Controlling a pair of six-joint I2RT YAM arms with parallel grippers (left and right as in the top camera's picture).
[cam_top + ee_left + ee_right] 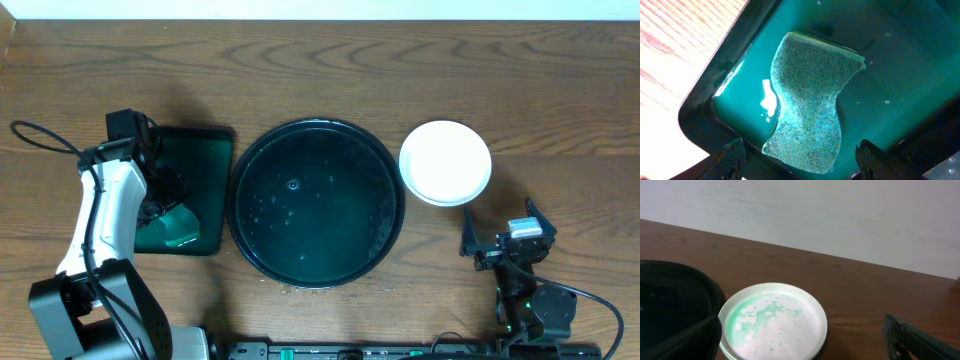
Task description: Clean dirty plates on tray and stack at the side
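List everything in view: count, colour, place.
table: one, brown wood, under everything
wall: one, pale, behind the table
round tray: one, glossy black, table centre, no plates on it
rectangular tray: one, dark green, left of the round tray
liquid: one pool, teal, in the rectangular tray
sponge: one, green, lying in the rectangular tray
plate: at least one, pale with green smears, right of the round tray
left end effector: one, black, open, over the sponge
right end effector: one, black, open, near the plate

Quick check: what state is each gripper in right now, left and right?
Left gripper: open, holding nothing, over the rough green sponge.
Right gripper: open, holding nothing, facing the round pale green-smeared plate.
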